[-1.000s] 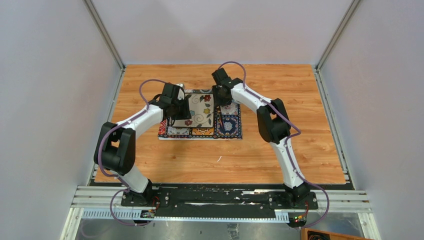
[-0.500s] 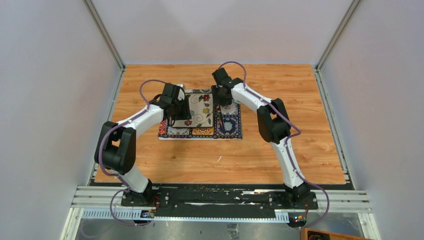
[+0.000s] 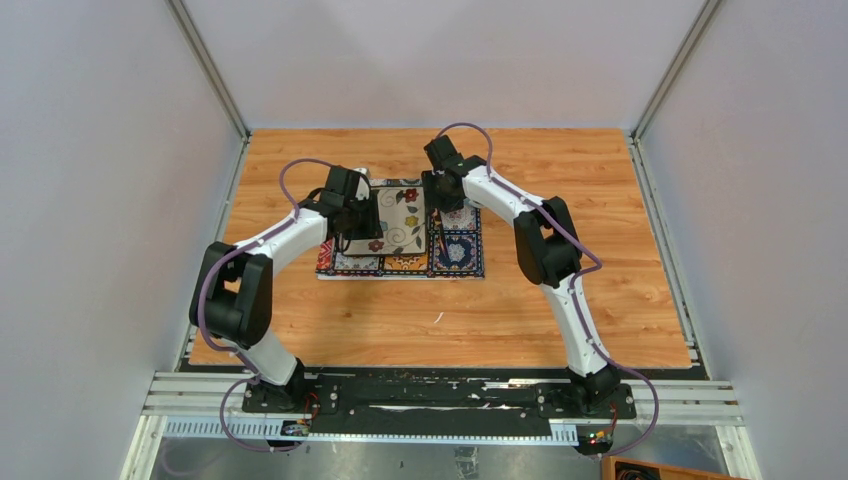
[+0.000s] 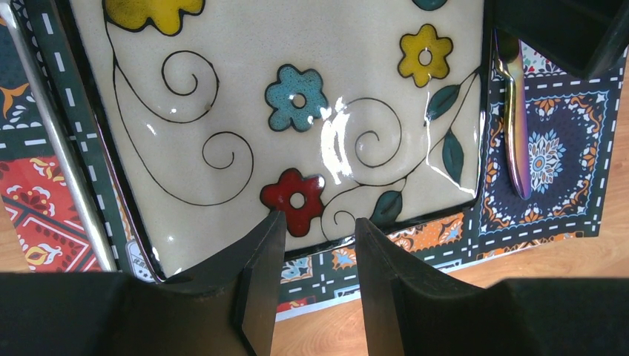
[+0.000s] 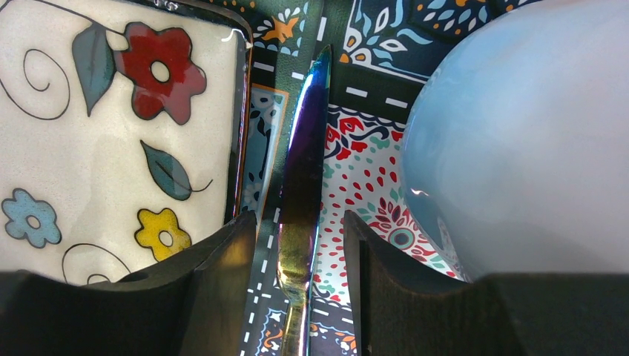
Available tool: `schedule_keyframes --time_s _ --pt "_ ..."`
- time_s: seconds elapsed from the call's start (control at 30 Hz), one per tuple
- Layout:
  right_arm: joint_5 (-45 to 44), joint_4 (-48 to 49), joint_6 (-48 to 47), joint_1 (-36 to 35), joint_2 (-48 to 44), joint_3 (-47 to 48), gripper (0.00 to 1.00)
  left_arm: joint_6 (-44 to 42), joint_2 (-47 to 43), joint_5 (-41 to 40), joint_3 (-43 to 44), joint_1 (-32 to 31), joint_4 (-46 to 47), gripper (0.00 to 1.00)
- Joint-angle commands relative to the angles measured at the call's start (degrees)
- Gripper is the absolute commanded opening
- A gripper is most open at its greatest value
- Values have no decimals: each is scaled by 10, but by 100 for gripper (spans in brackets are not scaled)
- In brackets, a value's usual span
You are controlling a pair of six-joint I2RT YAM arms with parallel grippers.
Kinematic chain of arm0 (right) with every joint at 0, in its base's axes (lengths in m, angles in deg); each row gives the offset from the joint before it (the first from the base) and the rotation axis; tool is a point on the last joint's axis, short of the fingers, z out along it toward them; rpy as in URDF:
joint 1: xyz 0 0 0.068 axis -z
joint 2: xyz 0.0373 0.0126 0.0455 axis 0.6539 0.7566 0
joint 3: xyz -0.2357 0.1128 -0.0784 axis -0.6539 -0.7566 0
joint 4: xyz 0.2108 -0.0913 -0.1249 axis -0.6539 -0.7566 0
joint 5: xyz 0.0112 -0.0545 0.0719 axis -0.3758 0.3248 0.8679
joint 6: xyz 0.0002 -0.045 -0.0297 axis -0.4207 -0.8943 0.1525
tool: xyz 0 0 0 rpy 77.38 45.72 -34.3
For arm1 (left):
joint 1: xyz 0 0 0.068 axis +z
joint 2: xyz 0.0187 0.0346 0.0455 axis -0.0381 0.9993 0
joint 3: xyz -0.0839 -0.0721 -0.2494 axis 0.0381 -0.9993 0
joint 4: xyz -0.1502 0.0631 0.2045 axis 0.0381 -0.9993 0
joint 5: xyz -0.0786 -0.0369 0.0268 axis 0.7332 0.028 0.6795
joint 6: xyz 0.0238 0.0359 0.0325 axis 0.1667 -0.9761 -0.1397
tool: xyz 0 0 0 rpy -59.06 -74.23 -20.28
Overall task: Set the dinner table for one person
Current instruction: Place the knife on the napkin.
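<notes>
The dinner table (image 3: 523, 339) carries a colourful tile-patterned placemat (image 3: 460, 255). A square cream plate with painted flowers (image 3: 405, 225) lies on the mat. In the left wrist view my left gripper (image 4: 319, 220) is open and empty, just above the plate's (image 4: 297, 89) edge. An iridescent knife (image 5: 304, 170) lies on the mat to the right of the plate (image 5: 96, 148). My right gripper (image 5: 299, 219) is open and low, one finger on each side of the knife with a gap on both sides. The knife also shows in the left wrist view (image 4: 513, 119).
A pale blue rounded dish (image 5: 519, 133) stands on the mat just right of the knife, close to my right finger. A silver utensil handle (image 4: 63, 159) lies along the plate's other side. Grey walls enclose the table on three sides.
</notes>
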State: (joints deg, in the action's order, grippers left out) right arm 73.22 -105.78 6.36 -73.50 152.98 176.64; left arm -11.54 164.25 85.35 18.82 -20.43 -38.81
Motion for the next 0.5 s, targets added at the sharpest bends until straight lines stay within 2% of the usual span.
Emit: schedule_keyframes --time_s 0.0,0.03,0.1,0.13,0.47 --pt "23 -20 3 -2 9 10 52 -1 9 5 15 -4 2 45" --pt "23 -20 3 -3 9 10 48 -1 8 5 16 -5 2 45" --pt "20 -21 3 -2 9 10 21 -1 8 5 15 -5 2 45" --pt "17 -21 2 -2 9 10 17 -1 7 4 15 -5 2 45" --pt "16 -21 -1 -3 13 10 12 -1 10 5 15 -5 4 45"
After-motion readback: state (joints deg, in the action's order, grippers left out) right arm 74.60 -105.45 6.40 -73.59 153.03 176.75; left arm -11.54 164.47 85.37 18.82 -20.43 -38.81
